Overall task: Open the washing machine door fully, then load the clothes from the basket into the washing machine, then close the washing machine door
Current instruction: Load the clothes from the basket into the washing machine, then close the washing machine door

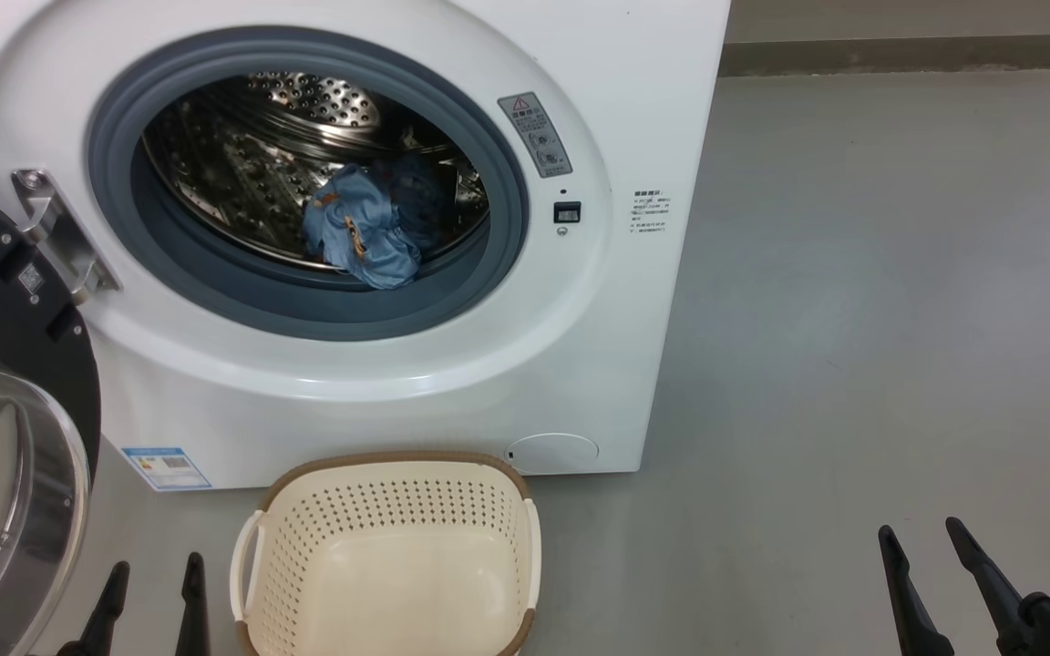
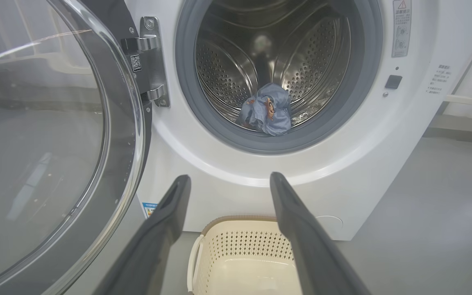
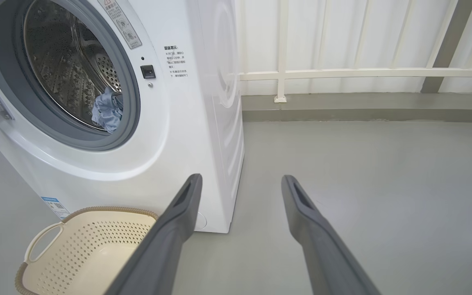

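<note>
The door (image 1: pixel 42 364) stands swung open at far left. Just right of it the left claw (image 1: pixel 157 567), spread and gripping nothing, sits beside the basket (image 1: pixel 397 510) before the washer (image 1: pixel 634 109). The clothes (image 1: pixel 365 232) lie bunched in the drum (image 1: pixel 315 100), well beyond both claws. The right claw (image 1: pixel 919 530), likewise spread, hovers over the floor (image 1: pixel 853 319).

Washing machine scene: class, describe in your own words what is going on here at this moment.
A two-armed robot is doing laundry. The washing machine door stands swung open to the left, and the clothes lie bunched at the front of the steel drum. The basket in front of the washing machine is empty. The left claw and right claw are open, holding nothing, so only closing the door seems left.
</note>
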Tool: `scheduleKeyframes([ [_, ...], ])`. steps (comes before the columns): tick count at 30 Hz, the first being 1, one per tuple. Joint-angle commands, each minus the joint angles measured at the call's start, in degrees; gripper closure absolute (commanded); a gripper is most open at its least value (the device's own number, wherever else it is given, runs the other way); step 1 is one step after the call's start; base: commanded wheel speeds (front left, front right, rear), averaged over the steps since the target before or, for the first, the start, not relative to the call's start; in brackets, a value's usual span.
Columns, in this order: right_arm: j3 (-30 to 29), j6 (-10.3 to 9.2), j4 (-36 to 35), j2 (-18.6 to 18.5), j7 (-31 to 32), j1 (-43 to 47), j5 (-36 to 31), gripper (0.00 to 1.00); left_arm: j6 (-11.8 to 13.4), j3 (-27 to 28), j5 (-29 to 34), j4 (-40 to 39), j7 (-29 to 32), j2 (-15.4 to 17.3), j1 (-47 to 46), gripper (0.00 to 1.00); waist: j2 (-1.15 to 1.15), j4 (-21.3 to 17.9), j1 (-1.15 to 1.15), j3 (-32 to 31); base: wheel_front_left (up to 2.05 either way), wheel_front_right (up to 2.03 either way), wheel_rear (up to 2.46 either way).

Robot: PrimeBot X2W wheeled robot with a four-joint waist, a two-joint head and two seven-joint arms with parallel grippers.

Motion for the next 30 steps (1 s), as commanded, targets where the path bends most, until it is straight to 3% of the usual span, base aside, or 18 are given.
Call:
scheduleKeyframes([
  [1, 0.96, 0.07, -1.51, -0.85, -0.28, 0.15, 0.38, 0.0, -0.14, 1.7, -0.19, -1.67, -0.37, 0.99, -0.35, 0.0, 0.0, -0.09, 0.0, 0.08, 0.0, 0.0, 0.0],
  [15, 0.61, 0.07, -1.34, -0.91, -0.28, 0.04, 0.28, 0.0, -0.14, 1.44, 0.1, -1.09, -0.37, 1.01, -0.7, 0.0, 0.0, -0.33, 0.0, 0.31, -0.07, 0.07, 0.0],
  [30, 0.48, 0.07, -1.36, -0.79, -0.28, -0.13, 0.25, 0.0, -0.14, 1.21, -0.31, -0.98, -0.37, 1.31, -0.81, 0.0, 0.0, -0.43, 0.0, 0.54, -0.91, 0.91, 0.0],
])
